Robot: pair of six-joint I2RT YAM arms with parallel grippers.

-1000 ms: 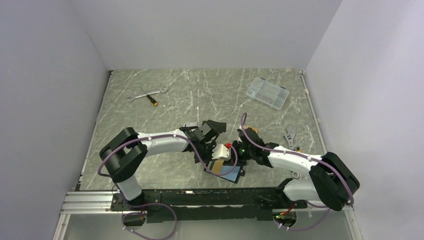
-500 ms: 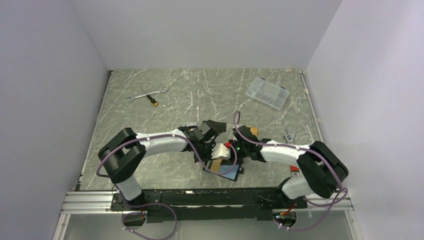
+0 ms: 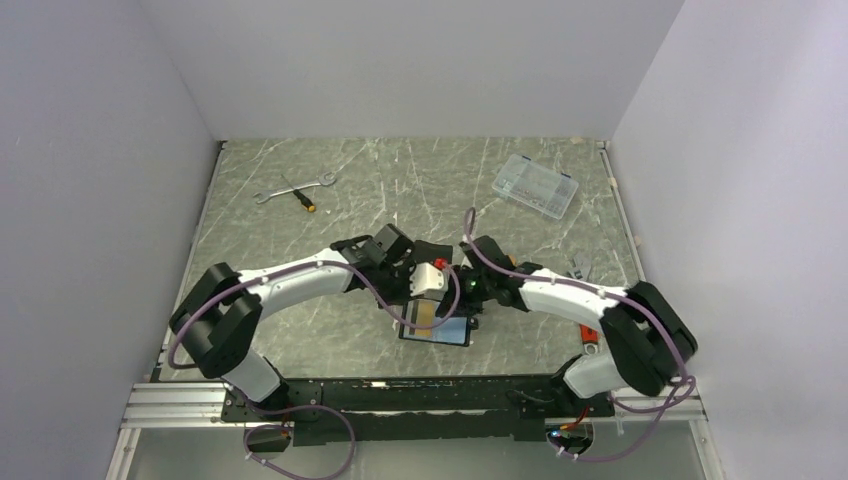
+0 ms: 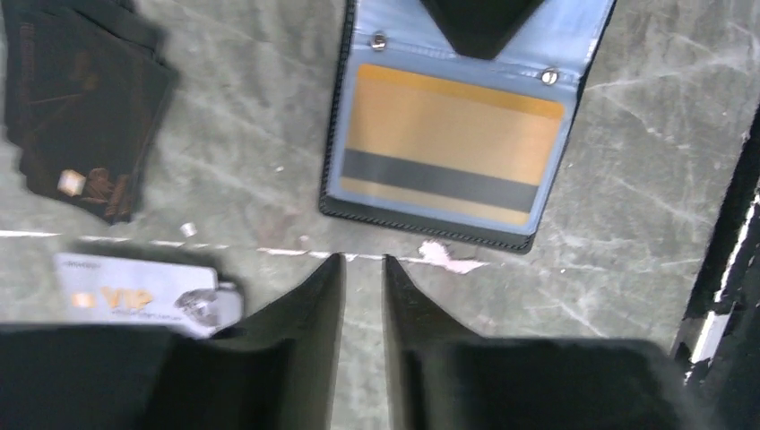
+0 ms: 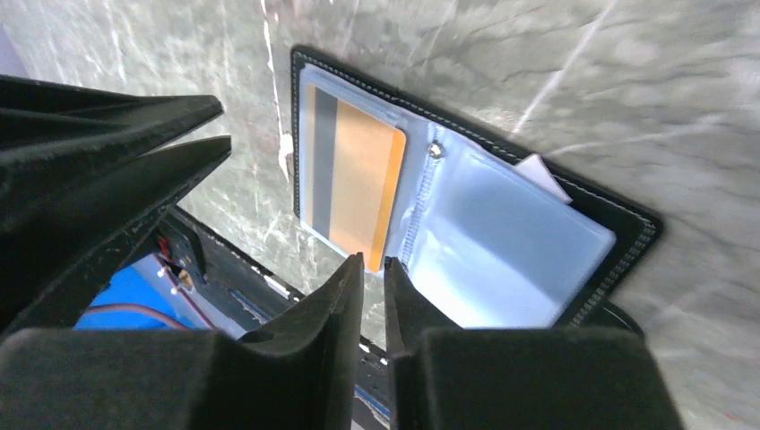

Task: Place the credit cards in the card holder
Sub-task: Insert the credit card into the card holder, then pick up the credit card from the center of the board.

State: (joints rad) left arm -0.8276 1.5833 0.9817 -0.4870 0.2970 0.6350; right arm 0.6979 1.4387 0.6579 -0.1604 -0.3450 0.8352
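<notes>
The card holder (image 3: pixel 437 328) lay spread open and flat on the bench (image 3: pixel 300 250), near the front edge between the two arms, pale blue-grey lining facing up. One of the credit cards (image 4: pixel 453 148), orange-tan with its black stripe running lengthways, sat in the clear pocket of one half, squared up inside the stitched black border. From the right wrist view that card filled the far-left pocket, the pocket beside it showed only shiny blue plastic, and a small white corner (image 5: pixel 542 170) poked out from under the holder's top edge. The left hand (image 4: pixel 365 262) hung just off the holder's long edge, fingers parted by a narrow gap, nothing between them and nothing touched. The right hand (image 5: pixel 374 262) hovered at the holder's opposite side, tips right by the card's short end, jaws only a sliver apart and gripping nothing either. Off to the side in the left wrist view lay a dark flat piece (image 4: pixel 81 98) and a silver card marked VIP (image 4: pixel 134 296), both on bare bench apart from the holder. Further back sat a wrench (image 3: pixel 295 186) and a clear plastic box (image 3: pixel 535 185).
</notes>
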